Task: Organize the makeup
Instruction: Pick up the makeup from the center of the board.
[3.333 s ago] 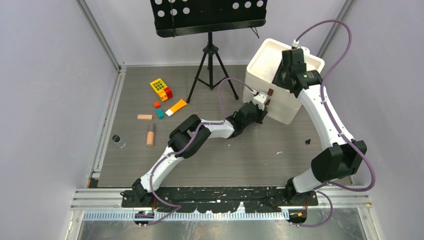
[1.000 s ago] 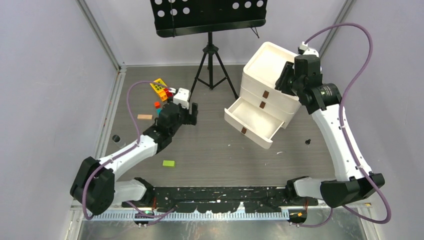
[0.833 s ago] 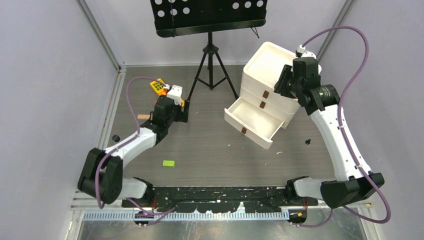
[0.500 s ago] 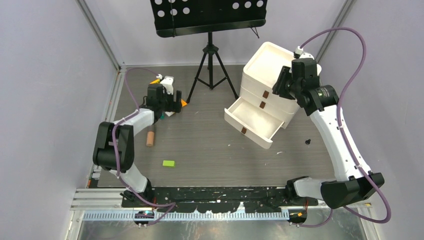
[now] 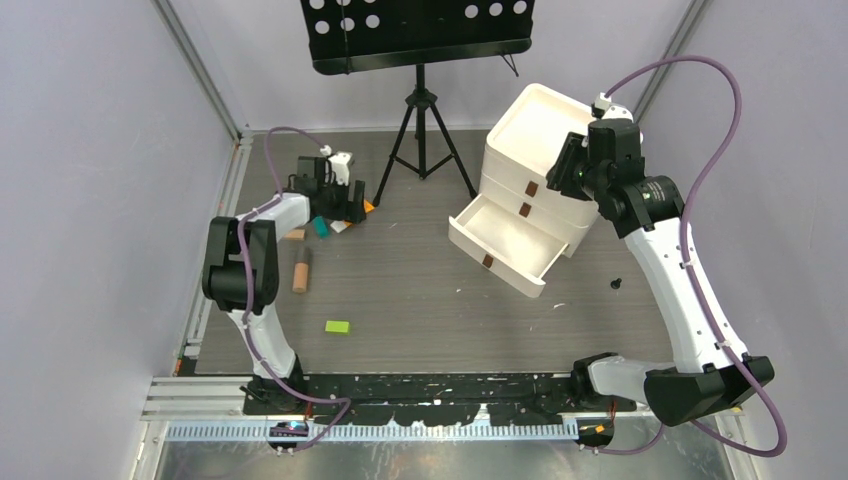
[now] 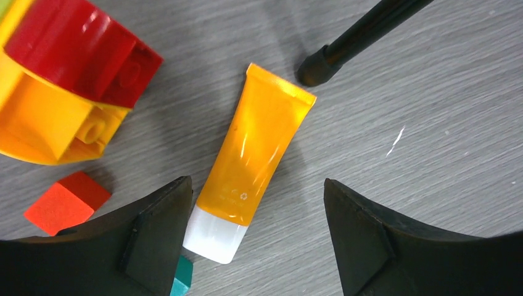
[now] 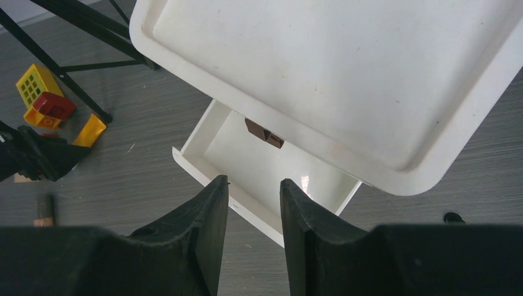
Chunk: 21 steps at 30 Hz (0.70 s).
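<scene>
The left claw hangs spread wide astride the orange tube, well left of the drawer box, seemingly poised to pinch. The right claw, part-open and empty, hovers above that box's open drawer.

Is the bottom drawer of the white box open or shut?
Open: the bottom drawer is pulled out of the white box, its interior showing from above.

Surface: grey wood-grain board, lay matt under even light, seemingly from overhead. Walls: plain pale panels stood on three sides, joined by aluminium corner posts. Furniture: one black music stand, perforated tray, stood on tripod at rear.
</scene>
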Motion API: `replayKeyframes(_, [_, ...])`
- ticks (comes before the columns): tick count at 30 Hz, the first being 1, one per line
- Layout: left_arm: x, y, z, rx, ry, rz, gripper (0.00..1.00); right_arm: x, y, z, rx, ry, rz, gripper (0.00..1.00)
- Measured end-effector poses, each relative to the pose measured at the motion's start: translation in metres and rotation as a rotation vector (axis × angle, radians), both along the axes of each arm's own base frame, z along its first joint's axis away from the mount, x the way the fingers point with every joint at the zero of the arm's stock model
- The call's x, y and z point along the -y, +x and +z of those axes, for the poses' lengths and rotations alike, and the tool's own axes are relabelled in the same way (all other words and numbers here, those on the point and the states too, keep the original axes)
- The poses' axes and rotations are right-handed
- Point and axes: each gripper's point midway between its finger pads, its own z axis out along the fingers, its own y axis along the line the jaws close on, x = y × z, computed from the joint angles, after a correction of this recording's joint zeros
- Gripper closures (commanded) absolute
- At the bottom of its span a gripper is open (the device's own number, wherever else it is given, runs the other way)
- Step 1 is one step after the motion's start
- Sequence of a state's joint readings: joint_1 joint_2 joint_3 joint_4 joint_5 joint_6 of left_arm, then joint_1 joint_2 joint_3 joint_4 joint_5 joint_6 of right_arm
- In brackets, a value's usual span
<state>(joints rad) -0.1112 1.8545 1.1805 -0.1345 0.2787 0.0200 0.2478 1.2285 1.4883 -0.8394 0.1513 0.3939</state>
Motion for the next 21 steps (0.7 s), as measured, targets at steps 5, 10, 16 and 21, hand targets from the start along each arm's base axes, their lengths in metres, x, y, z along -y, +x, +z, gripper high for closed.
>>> replayKeyframes(5, [-0.008, -0.006, -0.015, -0.094, 0.039, 0.010, 0.22, 0.000, 0.000, 0.000, 0.000, 0.000, 0.000, 0.58])
replayKeyframes(10, [-0.012, -0.004, -0.023, -0.163, 0.069, 0.006, 0.29, 0.000, 0.000, 0.000, 0.000, 0.000, 0.000, 0.58])
replayKeyframes(16, [-0.018, -0.004, -0.027, -0.207, 0.117, -0.003, 0.45, 0.000, 0.000, 0.000, 0.000, 0.000, 0.000, 0.58])
replayKeyframes(21, [-0.021, -0.006, -0.030, -0.219, 0.142, -0.018, 0.62, 0.000, 0.000, 0.000, 0.000, 0.000, 0.000, 0.58])
